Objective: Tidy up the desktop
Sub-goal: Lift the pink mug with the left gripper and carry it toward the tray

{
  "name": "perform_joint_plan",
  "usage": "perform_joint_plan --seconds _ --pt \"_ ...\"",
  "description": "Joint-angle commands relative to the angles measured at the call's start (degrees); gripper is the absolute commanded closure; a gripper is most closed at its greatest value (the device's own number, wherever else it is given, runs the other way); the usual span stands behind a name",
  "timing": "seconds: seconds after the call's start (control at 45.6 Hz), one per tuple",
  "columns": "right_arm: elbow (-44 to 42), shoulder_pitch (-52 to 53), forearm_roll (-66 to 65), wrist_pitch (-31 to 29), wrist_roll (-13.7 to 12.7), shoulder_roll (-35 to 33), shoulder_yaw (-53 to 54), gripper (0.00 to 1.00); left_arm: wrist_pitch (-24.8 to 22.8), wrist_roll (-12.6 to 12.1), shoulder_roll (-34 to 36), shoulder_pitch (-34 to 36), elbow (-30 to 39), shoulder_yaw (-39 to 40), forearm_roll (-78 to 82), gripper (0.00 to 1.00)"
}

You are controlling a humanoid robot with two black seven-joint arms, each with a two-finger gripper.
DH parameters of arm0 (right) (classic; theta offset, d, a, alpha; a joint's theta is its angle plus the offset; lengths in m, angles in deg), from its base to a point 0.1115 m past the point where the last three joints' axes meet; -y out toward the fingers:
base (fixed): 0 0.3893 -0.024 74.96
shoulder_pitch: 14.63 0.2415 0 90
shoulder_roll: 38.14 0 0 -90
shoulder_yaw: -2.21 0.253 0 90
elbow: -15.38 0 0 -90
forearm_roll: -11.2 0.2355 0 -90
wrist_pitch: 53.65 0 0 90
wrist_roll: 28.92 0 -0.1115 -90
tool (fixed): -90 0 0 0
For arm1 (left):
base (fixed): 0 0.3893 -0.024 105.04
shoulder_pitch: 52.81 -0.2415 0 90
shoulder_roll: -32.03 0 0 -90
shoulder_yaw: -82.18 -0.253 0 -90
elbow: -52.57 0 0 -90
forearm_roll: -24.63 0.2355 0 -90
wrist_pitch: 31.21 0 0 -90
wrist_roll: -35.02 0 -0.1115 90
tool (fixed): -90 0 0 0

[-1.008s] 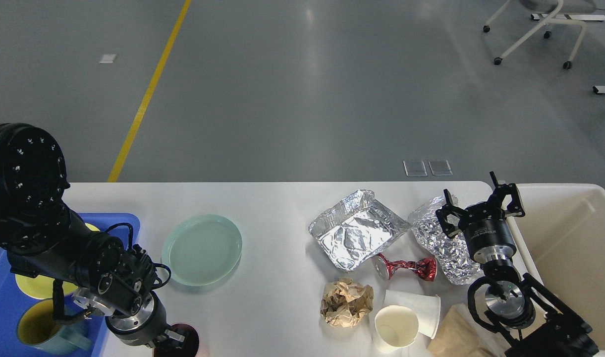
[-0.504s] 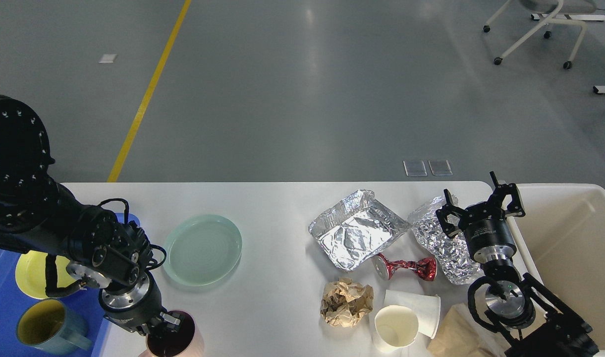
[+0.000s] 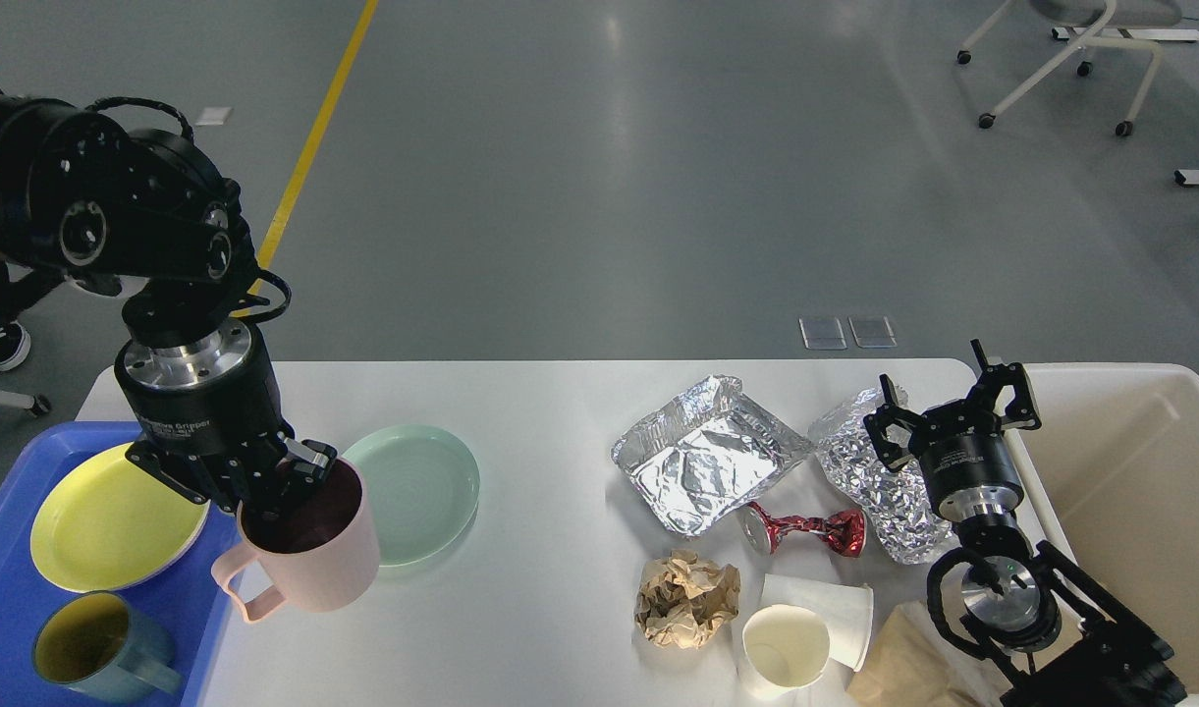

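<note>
Bare desktop (image 3: 550,462) between green plate (image 3: 417,491) and foil tray (image 3: 702,466).

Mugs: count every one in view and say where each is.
2. A pink mug held by the left gripper above the desktop's left end; a blue-grey mug standing in the blue tray.

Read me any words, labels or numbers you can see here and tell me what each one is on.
"Gripper": the one legible word of small white print on the black collar of the left hand, which is shut on the pink mug.
White print on the collar of the right hand: too small to read.
Nothing else carries text.
</note>
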Motion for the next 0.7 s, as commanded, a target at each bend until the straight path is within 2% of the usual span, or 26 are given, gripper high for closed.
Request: perform_joint_plan --seconds 0.0,0.175,0.482,0.635,0.679 --pt "0.00 0.01 0.00 0.00 -0.08 0.00 0.00 0.00 -2.43 0.25 0.09 4.60 0.89 0.00 -0.30 0.99" --pt "0.00 0.01 0.00 0.00 -0.08 0.00 0.00 0.00 -2.43 2.71 2.37 8.99 0.89 -1.31 -0.47 1.00" --pt "0.00 0.09 0.00 0.00 0.01 0.00 0.00 0.00 -2.43 3.41 3.16 8.47 0.46 -4.82 -0.12 1.00" --pt "0.00 0.01 0.00 0.00 -0.08 0.00 0.00 0.00 -2.43 2.62 8.78 6.71 -1.74 -7.81 1.11 0.99" --pt "0.00 0.01 0.00 0.00 0.01 0.00 0.00 0.00 -2.43 2.45 13.06 5.58 -3.40 -9.04 4.07 0.99"
